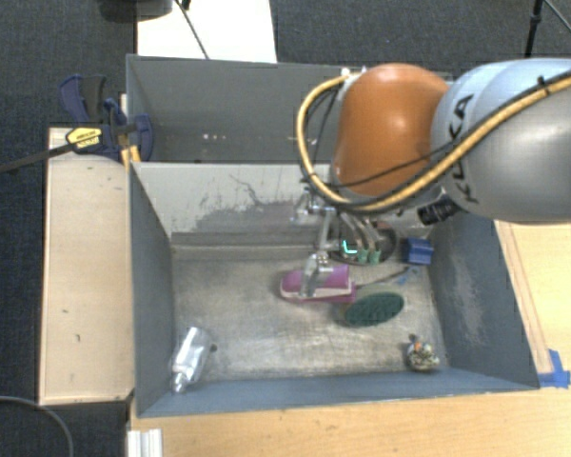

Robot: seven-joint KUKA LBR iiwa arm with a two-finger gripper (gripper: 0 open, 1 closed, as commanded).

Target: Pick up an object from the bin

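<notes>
The grey metal bin (157, 293) holds five loose items, some lying close to the walls on the bin floor. The arm (523, 141) enters from the right of the camera view. Its orange wrist cover (385, 127) sits above the rear centre of the bin. The gripper (317, 276) reaches down from the cover to the middle of the floor.

Contents by position:

1. Centre: a flat purple-and-pink object (335, 282), lying lengthwise from left to right. The gripper tip is directly over its left half and overlaps it in the view (whether the two touch cannot be told).
2. Just right of and in front of item 1: a dark green oval object (373, 308), lying flat, close beside the purple-and-pink object.
3. Right rear, near the right wall: a small blue block (418, 251), partly under the arm.
4. Front right corner: a small round mottled object (421, 354), well apart from the gripper.
5. Front left corner: a crumpled clear wrapper (188, 355), well apart from all other items.

Gripper state: the view does not show its opening, so whether it is wide, narrow or closed on the purple-and-pink object cannot be told.
</notes>
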